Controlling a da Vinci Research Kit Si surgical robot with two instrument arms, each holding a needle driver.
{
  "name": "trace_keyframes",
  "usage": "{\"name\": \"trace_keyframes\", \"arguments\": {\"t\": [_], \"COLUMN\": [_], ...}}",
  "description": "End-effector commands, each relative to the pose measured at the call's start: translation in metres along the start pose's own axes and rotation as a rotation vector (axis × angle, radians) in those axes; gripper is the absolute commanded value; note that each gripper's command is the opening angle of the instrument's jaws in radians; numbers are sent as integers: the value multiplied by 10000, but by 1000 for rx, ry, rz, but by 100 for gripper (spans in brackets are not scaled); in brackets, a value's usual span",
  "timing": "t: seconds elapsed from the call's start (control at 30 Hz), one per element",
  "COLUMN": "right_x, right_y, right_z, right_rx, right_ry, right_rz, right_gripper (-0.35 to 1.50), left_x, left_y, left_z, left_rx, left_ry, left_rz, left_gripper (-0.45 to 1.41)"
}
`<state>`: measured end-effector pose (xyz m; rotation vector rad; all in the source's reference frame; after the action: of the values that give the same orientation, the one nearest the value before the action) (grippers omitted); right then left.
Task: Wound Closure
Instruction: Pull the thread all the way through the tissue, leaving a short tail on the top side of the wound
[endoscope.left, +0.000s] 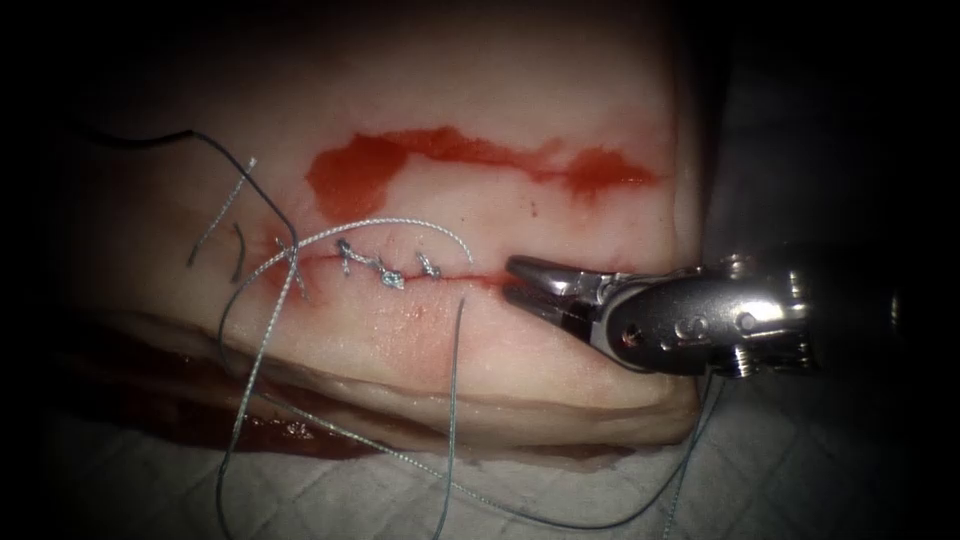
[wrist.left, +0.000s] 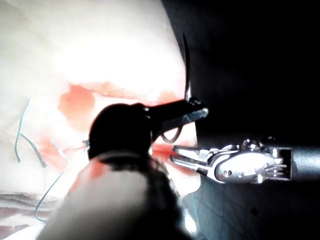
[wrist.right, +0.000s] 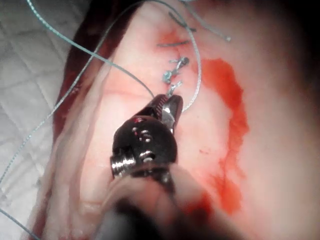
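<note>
Left tool (wrist.left: 200, 112) has its jaws closed on the needle (wrist.left: 186, 75), partway along its curve, free of the tissue (endoscope.left: 560, 380). Right tool (endoscope.left: 510, 279), jaws slightly parted and empty, sits at the right end of the cut (endoscope.left: 330, 258). Stitches cover the middle; judging by the bare right end, another bite there needs the needle re-aimed.

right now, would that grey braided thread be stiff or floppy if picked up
Likely floppy: the grey braided thread drapes in loose loops over the pale tissue. Probably light, being thin. Left hand grips the curved needle, outside tissue; right hand empty.
</note>
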<state>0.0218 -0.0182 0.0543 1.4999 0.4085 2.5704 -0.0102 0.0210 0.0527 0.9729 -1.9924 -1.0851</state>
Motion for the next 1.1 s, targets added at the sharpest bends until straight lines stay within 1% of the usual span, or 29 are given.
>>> {"name": "trace_keyframes", "arguments": {"t": [0.03,0.13,0.2,0.27,0.3,0.53,0.57,0.67,0.7,0.77,0.8,0.83,0.9,0.93,1.0,1.03,1.07,1.1], "right_x": [5,8,7,7,6,7,8,8,9,10,11,11,12,12,12,11,11,11], "right_y": [3,8,11,12,15,18,19,19,20,22,25,25,26,27,28,28,26,26], "right_z": [13,19,23,24,24,32,35,39,43,49,57,57,63,65,67,67,64,64], "right_rx": [-11,-24,-49,-58,-61,-54,-51,-47,-45,-49,-60,-60,-70,-75,-103,-141,-194,-194], "right_ry": [-6,-23,-48,-57,-60,-54,-50,-47,-45,-49,-59,-59,-61,-62,-64,-61,-38,-38], "right_rz": [-9,-17,2,7,10,5,10,9,13,16,30,30,43,76,116,116,121,121], "right_gripper": [22,24,32,34,39,34,27,24,19,15,14,14,-1,-35,-35,-35,-35,-35], "left_x": [4,5,5,5,5,7,8,8,9,9,9,9,9,10,10,10,10,10], "left_y": [7,7,7,7,7,8,8,8,8,8,8,8,8,8,8,8,8,8], "left_z": [3,4,4,4,4,5,5,5,6,6,6,6,6,6,6,6,6,6], "left_rx": [1,1,1,2,0,2,2,2,4,4,4,4,4,4,4,4,6,6], "left_ry": [-1,0,1,1,-1,1,1,1,4,4,5,5,5,5,5,5,8,8], "left_rz": [1,-5,-6,-7,-7,-11,-11,-10,-10,-11,-11,-11,-11,-11,-11,-11,-11,-11], "left_gripper": [-45,-45,-45,-45,-45,-45,-45,-45,-45,-45,-45,-45,-45,-45,-45,-45,-45,-45]}}
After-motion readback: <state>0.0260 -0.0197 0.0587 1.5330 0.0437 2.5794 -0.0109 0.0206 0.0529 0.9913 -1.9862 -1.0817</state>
